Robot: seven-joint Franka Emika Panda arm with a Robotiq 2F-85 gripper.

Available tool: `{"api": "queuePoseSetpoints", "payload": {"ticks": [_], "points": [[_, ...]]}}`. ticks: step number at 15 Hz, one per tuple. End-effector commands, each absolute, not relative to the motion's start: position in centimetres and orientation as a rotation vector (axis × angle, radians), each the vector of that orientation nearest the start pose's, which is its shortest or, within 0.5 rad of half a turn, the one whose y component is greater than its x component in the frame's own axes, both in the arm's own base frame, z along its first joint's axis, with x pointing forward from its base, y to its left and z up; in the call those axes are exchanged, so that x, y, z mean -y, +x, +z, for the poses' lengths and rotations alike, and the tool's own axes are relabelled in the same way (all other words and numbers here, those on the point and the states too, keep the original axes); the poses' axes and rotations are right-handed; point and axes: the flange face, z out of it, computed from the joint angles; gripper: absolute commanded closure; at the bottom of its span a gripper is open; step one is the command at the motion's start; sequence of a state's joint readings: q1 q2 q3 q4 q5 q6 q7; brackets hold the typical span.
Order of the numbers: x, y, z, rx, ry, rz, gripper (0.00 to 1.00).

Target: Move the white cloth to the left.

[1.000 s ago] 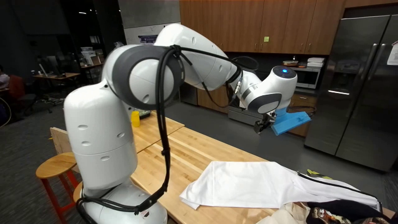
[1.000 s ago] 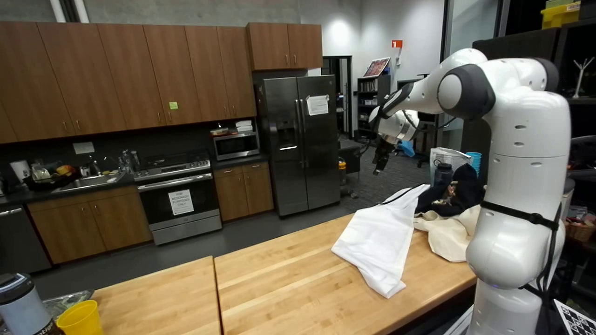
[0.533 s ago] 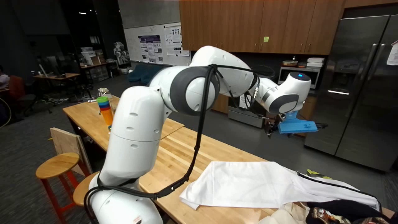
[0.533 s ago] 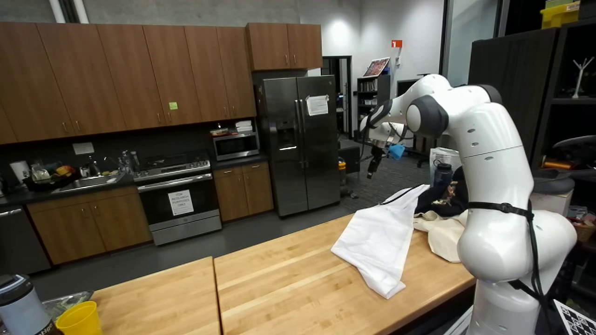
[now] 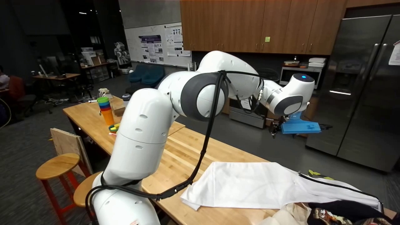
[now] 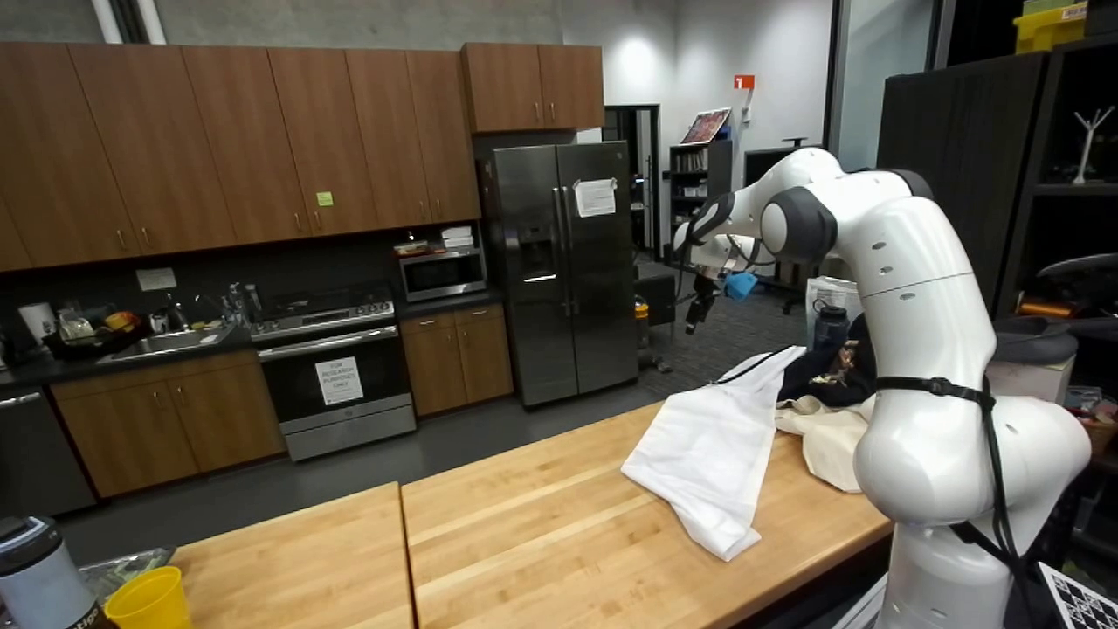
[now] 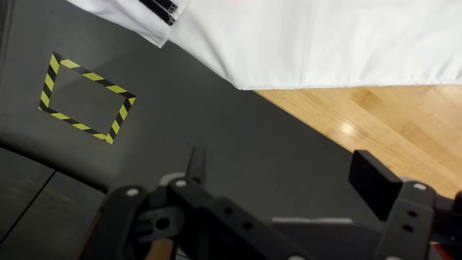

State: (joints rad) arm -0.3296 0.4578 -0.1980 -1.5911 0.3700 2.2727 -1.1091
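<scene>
Here the white cloth point(image 5: 247, 186) sprawls, lightly creased, the claw point(image 7: 283, 173) spread wide.

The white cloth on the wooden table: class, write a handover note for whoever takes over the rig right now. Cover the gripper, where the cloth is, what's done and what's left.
Gripper: open and empty, raised clear of the cloth.
White cloth: wrinkled on the wooden table, next to the cream fabric; the wrist view shows part of it reaching past the table's edge.
Done: cloth not in the grip; whether it has been moved left at all, I can't tell.
Left: probably lower to the cloth, grip it, pull it left, release.
</scene>
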Motion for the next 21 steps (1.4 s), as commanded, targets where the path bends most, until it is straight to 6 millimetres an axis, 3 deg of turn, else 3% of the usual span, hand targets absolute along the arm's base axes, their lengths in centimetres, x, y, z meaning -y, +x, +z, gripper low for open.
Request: {"api": "queuePoseSetpoints", "payload": {"ticks": [1, 9, 12, 15, 19, 21], "points": [[33.3, 62.5, 37.9, 0.634, -3.103, -0.563, 0.00], [41.6, 65.4, 32.5, 0.642, -3.274, -0.383, 0.00], [44.2, 66.1, 31.4, 0.542, -3.314, -0.356, 0.00], [45.2, 67.3, 30.7, 0.457, -3.306, -0.349, 0.00], [44.8, 68.4, 29.2, 0.345, -3.243, -0.282, 0.00], [44.4, 68.6, 27.6, 0.295, -3.229, -0.207, 0.00]]}}
